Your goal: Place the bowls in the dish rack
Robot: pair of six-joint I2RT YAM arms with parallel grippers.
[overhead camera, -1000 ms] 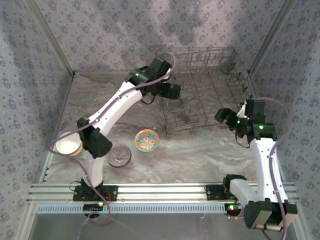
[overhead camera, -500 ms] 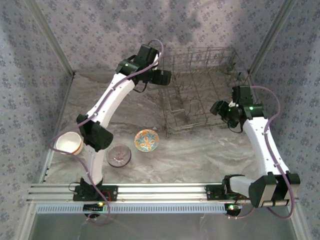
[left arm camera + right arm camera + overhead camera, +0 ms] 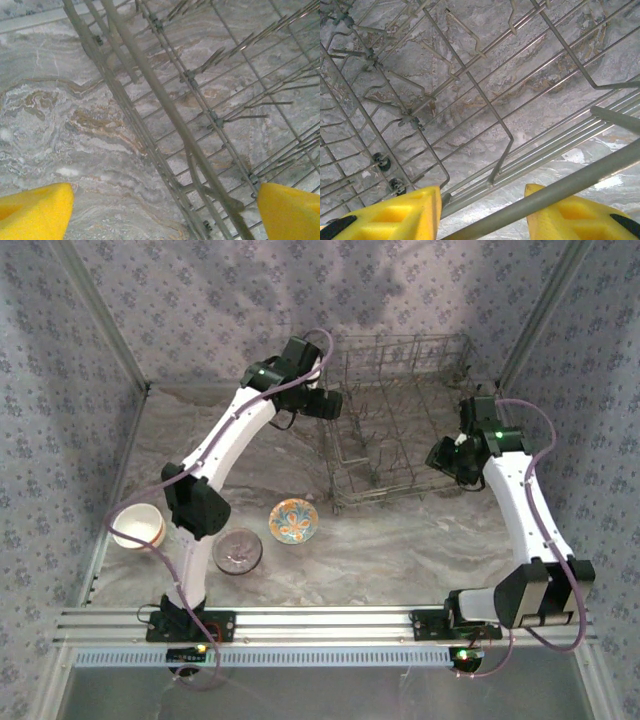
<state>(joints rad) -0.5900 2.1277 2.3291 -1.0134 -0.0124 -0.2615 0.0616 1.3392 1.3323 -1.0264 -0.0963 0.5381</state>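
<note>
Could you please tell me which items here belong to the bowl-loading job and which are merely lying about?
Job: dish rack, white bowl, grey-speckled bowl, patterned bowl.
Merely there: marble table, aluminium rail, patterned walls.

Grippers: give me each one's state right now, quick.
Left gripper: open, holding nothing, straddling a side wall of the dish rack.
Right gripper: closing, holding nothing, at the dish rack rim.
</note>
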